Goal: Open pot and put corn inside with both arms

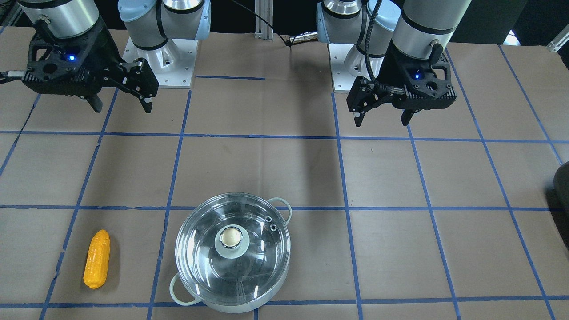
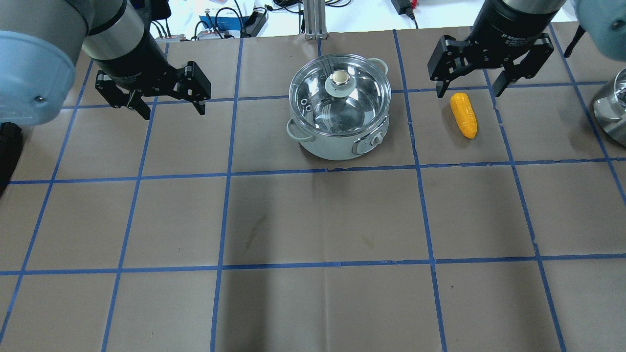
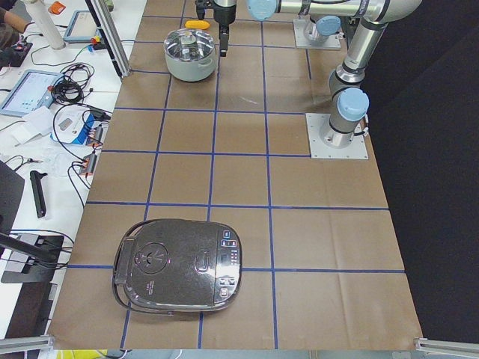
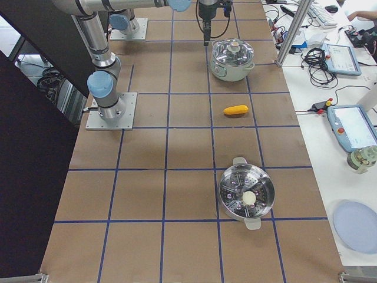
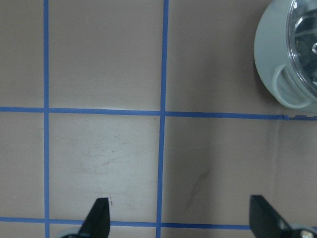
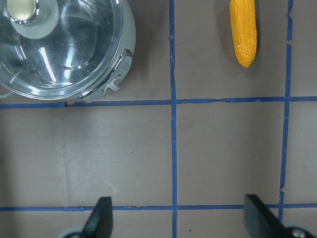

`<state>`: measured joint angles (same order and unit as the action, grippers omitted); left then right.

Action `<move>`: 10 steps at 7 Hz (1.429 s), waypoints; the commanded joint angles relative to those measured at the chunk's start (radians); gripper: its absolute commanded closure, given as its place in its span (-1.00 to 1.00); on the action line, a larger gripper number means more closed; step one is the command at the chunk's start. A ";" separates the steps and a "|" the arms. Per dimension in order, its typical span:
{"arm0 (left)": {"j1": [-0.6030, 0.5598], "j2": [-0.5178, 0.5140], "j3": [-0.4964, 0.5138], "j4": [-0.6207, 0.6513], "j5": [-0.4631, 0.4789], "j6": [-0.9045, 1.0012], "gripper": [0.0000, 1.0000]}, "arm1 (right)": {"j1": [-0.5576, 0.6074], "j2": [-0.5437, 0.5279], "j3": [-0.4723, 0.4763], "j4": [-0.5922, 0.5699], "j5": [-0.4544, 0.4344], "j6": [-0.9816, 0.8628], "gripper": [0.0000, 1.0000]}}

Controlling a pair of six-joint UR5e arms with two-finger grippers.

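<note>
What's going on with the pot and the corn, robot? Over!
Left gripper, right gripper: jaws open, empty. Corn lying beside pot, untouched. Lid on pot, in the way. Over.

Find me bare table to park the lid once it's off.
Bare: the squares between the pot and the left gripper, and those from the pot toward the robot. Crowded: the pot's other side, where the corn lies near the right gripper.

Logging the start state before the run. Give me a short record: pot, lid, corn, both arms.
pot: lid on, upright on table
lid: clear glass, seated on pot
corn: lying on table to the robot's right of pot, not touching
left arm: jaws open, empty, away from pot
right arm: jaws open, empty, away from corn
</note>
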<state>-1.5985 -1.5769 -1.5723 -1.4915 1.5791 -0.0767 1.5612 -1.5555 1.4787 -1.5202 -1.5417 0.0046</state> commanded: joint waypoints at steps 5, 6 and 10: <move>-0.041 -0.040 0.064 0.007 -0.028 -0.017 -1.00 | -0.045 0.021 -0.032 0.032 -0.017 -0.116 -0.85; -0.101 -0.110 0.127 0.007 -0.027 -0.026 -1.00 | -0.097 0.055 -0.063 0.046 -0.020 -0.158 -0.87; -0.296 -0.553 0.513 0.043 -0.028 -0.203 -1.00 | -0.196 0.459 -0.107 -0.345 -0.023 -0.330 -0.87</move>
<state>-1.8439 -2.0080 -1.1585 -1.4703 1.5512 -0.2157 1.3809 -1.2396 1.3785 -1.7009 -1.5684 -0.2959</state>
